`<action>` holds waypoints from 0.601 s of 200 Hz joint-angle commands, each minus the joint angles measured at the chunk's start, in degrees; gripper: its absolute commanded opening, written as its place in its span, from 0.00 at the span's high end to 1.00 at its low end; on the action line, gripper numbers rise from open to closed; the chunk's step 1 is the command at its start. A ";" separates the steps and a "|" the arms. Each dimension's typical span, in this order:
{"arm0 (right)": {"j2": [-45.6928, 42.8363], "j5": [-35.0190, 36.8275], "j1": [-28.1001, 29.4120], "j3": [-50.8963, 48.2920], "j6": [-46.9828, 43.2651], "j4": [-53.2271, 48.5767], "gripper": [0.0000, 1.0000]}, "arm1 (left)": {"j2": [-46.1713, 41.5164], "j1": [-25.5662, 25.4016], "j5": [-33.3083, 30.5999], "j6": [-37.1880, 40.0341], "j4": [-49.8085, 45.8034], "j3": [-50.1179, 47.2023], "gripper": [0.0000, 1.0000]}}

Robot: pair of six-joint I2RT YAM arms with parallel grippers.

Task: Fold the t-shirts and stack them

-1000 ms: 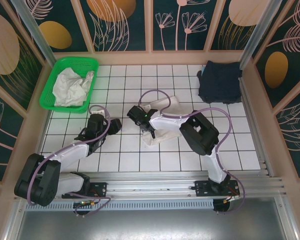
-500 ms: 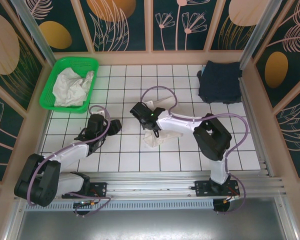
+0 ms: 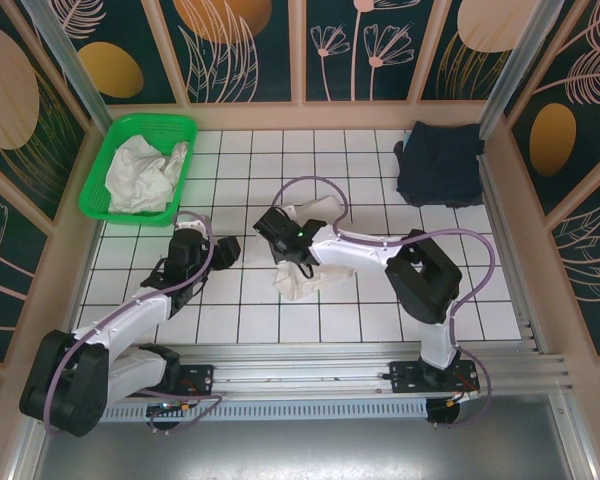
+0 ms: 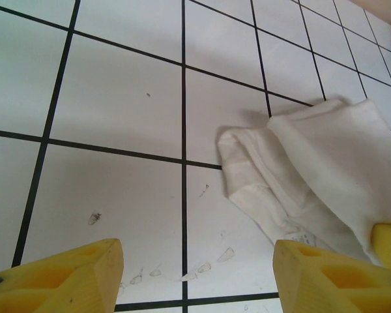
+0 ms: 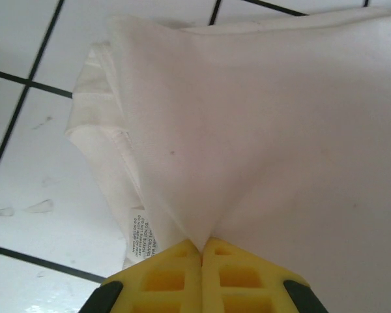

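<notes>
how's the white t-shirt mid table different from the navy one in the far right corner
Colour: the white t-shirt is off-white, the navy t-shirt dark blue.
Grip: the right hand is shut on a fold of the white t-shirt; nothing touches the navy t-shirt.
Shape: the white t-shirt is bunched and half folded, the navy t-shirt lies as a flat folded block.
Both rest on the tiled table.

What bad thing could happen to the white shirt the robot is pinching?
The right gripper pinches just a small peak of the white t-shirt, so the cloth might slip out. The layers at the shirt's edge look loose and bunched, so the fold may end up crooked. The left gripper hangs open close beside the shirt, so the two grippers could bump if both move in.
</notes>
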 commanded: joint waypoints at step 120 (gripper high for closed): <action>-3.77 -6.33 0.90 -0.78 1.33 5.19 1.00 | 32.57 0.38 10.49 -1.90 11.86 12.87 0.70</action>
